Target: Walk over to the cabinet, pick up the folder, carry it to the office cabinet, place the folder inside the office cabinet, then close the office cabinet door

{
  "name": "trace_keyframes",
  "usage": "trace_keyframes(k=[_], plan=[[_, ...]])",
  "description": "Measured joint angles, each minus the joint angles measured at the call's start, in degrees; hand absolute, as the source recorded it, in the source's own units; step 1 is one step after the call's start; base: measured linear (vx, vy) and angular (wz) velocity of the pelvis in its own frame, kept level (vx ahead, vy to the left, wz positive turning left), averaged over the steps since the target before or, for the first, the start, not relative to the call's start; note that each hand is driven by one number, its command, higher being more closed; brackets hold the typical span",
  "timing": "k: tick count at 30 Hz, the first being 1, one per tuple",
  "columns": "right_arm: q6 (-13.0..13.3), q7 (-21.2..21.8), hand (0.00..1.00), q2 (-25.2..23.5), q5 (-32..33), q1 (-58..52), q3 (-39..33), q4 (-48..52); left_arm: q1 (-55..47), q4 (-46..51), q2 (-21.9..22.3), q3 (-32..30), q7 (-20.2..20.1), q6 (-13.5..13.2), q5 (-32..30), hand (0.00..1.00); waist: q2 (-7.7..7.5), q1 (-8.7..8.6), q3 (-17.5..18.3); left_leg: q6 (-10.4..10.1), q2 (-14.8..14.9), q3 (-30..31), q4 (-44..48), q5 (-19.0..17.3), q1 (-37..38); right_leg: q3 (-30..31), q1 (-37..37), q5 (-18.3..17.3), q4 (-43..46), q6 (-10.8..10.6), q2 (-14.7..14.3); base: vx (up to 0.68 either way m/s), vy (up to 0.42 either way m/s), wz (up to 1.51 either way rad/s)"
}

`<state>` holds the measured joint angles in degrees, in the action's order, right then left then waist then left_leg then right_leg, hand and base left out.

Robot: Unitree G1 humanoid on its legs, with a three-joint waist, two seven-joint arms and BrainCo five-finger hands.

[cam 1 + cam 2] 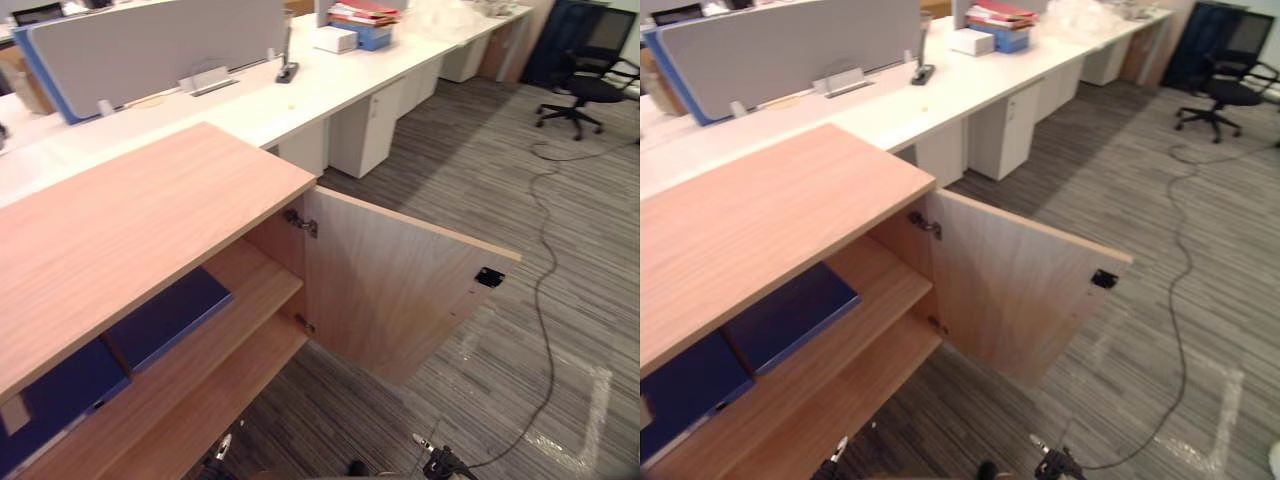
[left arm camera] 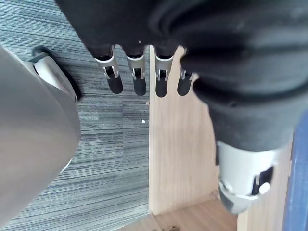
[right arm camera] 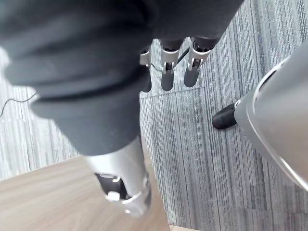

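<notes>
A low wooden cabinet (image 1: 130, 220) stands in front of me on the left, its door (image 1: 390, 290) swung wide open toward the carpet. On its upper shelf lie two dark blue folders, one (image 1: 170, 315) nearer the door and another (image 1: 60, 395) further left. The lower shelf (image 1: 200, 400) looks bare. My left hand (image 2: 140, 82) hangs down beside a wooden cabinet panel (image 2: 178, 159), fingers straight and holding nothing. My right hand (image 3: 167, 72) hangs over the grey carpet, fingers straight and empty, with the edge of a wooden panel (image 3: 43, 197) beside it.
Behind the cabinet runs a long white desk (image 1: 300, 95) with a grey divider (image 1: 150, 45), a stack of papers and boxes (image 1: 360, 25) and white drawer units (image 1: 365, 125) underneath. A black office chair (image 1: 590, 85) stands far right. Tape marks (image 1: 590, 420) cross the carpet.
</notes>
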<state>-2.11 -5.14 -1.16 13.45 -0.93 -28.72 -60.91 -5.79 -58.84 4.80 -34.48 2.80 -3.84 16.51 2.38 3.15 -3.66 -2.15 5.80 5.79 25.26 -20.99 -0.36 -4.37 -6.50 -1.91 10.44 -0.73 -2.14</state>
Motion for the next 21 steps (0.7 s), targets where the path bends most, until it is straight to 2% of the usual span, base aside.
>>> trace_keyframes(k=[1, 2, 4, 6, 7, 8, 9, 10, 11, 12, 13, 14, 15, 16, 17, 19, 21], plan=[[0.1, 0.02, 0.0, -0.21, -0.04, -0.21, 1.28, 0.5, -0.22, 0.05, -0.49, -0.15, 0.0, -0.04, -0.16, 0.0, -0.85, -0.33, 0.59, 0.29, -0.21, -2.35, -0.59, 0.07, -0.1, 0.98, -0.36, 0.82, -0.2, -0.5, 0.27, -0.01, 0.225, -0.78], [0.12, 0.02, 0.0, -0.25, -0.05, -0.32, 1.31, 0.51, -0.15, 0.0, -0.63, -0.12, 0.0, -0.03, -0.24, 0.0, -1.03, -0.33, 0.68, 0.48, -0.47, -3.26, -0.59, -0.02, -0.19, 1.75, -0.7, 1.57, -0.19, -0.69, 0.35, 0.04, 0.216, -0.73], [0.02, 0.07, 0.0, -0.21, -0.89, -0.47, 1.35, 0.6, -0.11, -0.12, -0.66, 0.12, -0.02, 0.01, -0.73, 0.0, -0.84, -0.56, 0.95, 0.76, -1.45, -6.51, -0.87, -0.17, -0.19, 4.71, -2.18, 2.65, -0.36, -1.56, 0.83, 0.04, 0.205, -0.67], [-0.11, 0.19, 0.0, -0.21, -1.83, -0.41, 2.12, 1.41, 0.35, -0.37, -0.62, 0.22, -0.04, 0.2, -1.11, 0.0, -0.59, -0.79, 1.14, 0.93, -1.92, -9.11, -1.36, -0.03, 0.37, 4.32, -3.69, 4.03, -0.15, -1.2, 0.87, 0.05, 0.136, -0.8], [-0.17, 0.52, 0.0, -0.18, -2.92, -0.22, 3.89, 2.03, 0.64, -0.94, -0.56, 0.56, -0.07, 0.27, -1.18, 0.0, -0.04, -0.41, 1.2, 0.98, -1.6, -11.95, -2.01, 0.42, 0.86, 2.08, -4.77, 5.9, 0.33, 0.84, 0.25, 0.04, 0.085, -1.03], [-0.18, 0.64, 0.0, -0.19, -3.56, -0.05, 4.45, 2.42, 0.71, -1.56, -0.67, 0.56, -0.07, 0.37, -1.25, 0.0, 0.3, -0.49, 0.97, 0.89, -1.57, -13.13, -1.86, 0.9, 1.18, -0.09, -4.83, 6.76, 0.33, 2.01, 0.22, 0.01, 0.045, -1.2], [-0.19, 0.76, 0.0, 0.01, -3.67, 0.02, 5.94, 2.8, 0.97, -1.91, -0.61, 0.56, -0.07, 0.57, -1.25, 0.0, 0.44, -0.58, 0.67, 0.95, -2.04, -14.85, 0.07, 2.2, 1.21, -3.97, -4.38, 8.46, 0.2, 4.23, 0.99, -0.03, 0.039, -1.02], [-0.18, 0.87, 0.0, -0.22, -3.63, 0.57, 6.31, 2.66, 1.48, -1.9, -1.0, 0.54, -0.19, 0.52, -1.25, 0.0, -0.87, -0.18, -0.2, 3.99, -2.97, -14.01, 3.82, 1.1, -1.17, -4.66, -3.45, 10.27, -1.61, 4.06, 2.51, -0.09, 0.029, -0.92], [-0.28, 0.92, 0.0, -0.09, -3.78, 0.56, 6.23, 2.71, 1.72, -1.9, -0.91, 0.76, -0.33, 0.5, -1.12, 0.0, 0.11, -0.1, -0.03, 5.67, -2.22, -13.32, -0.17, 1.35, -1.31, -4.71, -2.85, 11.01, -3.26, 4.01, 2.14, -0.12, 0.03, -0.8], [-0.62, 1.03, 0.0, 0.2, -3.65, 0.9, 4.98, 3.3, 1.61, -1.73, -0.58, 1.29, -0.48, 0.55, -0.29, 0.0, 0.83, 0.08, 0.13, 4.16, -2.06, -14.53, -4.58, 4.08, 0.06, -9.29, -4.57, 3.57, 5.03, 3.9, 4.6, -0.08, 0.028, -0.62], [-0.62, 1.12, 0.0, 0.06, -3.58, 0.81, 4.65, 3.34, 1.04, -1.75, -0.32, 1.55, -0.44, 0.55, -0.1, 0.0, 0.66, 0.12, 0.13, 4.14, -2.4, -15.55, -4.94, 4.39, 0.61, -11.29, -4.8, 0.92, 9.08, 3.16, 6.26, -0.01, 0.049, -0.53], [-0.51, 1.26, 0.0, -0.44, -3.56, 0.2, 3.44, 3.81, 0.64, -1.44, -0.42, 1.81, -0.43, 0.61, 0.89, 0.0, 1.19, -0.3, 0.76, 4.31, -2.5, -15.71, -5.53, 4.55, 0.68, -13.5, -3.98, -2.27, 12.33, 2.51, 8.26, 0.06, 0.034, -0.3], [-0.52, 1.26, 0.0, -0.78, -3.57, 0.02, 2.29, 3.78, 0.39, -1.45, -0.47, 1.73, -0.44, 0.71, 1.45, 0.0, 0.97, -0.28, 0.85, 4.11, -2.55, -16.15, -7.1, 5.31, 1.33, -14.38, -1.9, -3.32, 11.64, 1.82, 9.33, 0.07, 0.005, -0.17], [-0.58, 1.26, 0.0, -1.0, -3.55, -0.11, 1.74, 3.62, 0.37, -1.45, -0.58, 1.71, -0.44, 0.73, 1.64, 0.0, 0.77, -0.26, 1.05, 3.95, -2.64, -16.27, -8.2, 5.98, 1.51, -14.31, -0.64, -3.19, 9.82, 1.59, 9.55, 0.08, -0.037, -0.18], [-0.56, 1.26, 0.0, -1.31, -3.46, -0.3, 1.0, 2.69, -0.2, -1.54, -0.9, 1.73, -0.44, 0.85, 1.87, 0.0, -0.18, -0.38, 2.16, 3.5, -3.01, -16.37, -10.79, 7.55, 1.49, -14.23, 1.35, -2.83, 4.62, 1.24, 9.65, 0.07, -0.05, -0.12], [-0.56, 1.27, 0.0, -1.44, -3.21, 0.23, -0.15, 0.55, 0.05, -2.51, -1.84, 1.74, -0.42, 1.1, 2.24, 0.0, -1.17, -0.39, 2.74, 2.33, -3.67, -16.13, -15.41, 10.79, 1.71, -13.96, 4.27, 0.53, -4.91, -2.58, 8.53, 0.09, -0.123, -0.06], [-0.63, 1.24, 0.0, -1.16, -2.66, 0.92, -1.54, -1.08, -0.48, -2.63, -1.92, 1.57, -0.41, 1.13, 3.05, 0.0, -1.67, -0.45, 2.34, 1.15, -3.27, -13.94, -18.88, 12.8, 4.08, -14.37, 7.21, 2.07, -9.08, -1.59, 6.75, 0.06, -0.214, 0.07]])
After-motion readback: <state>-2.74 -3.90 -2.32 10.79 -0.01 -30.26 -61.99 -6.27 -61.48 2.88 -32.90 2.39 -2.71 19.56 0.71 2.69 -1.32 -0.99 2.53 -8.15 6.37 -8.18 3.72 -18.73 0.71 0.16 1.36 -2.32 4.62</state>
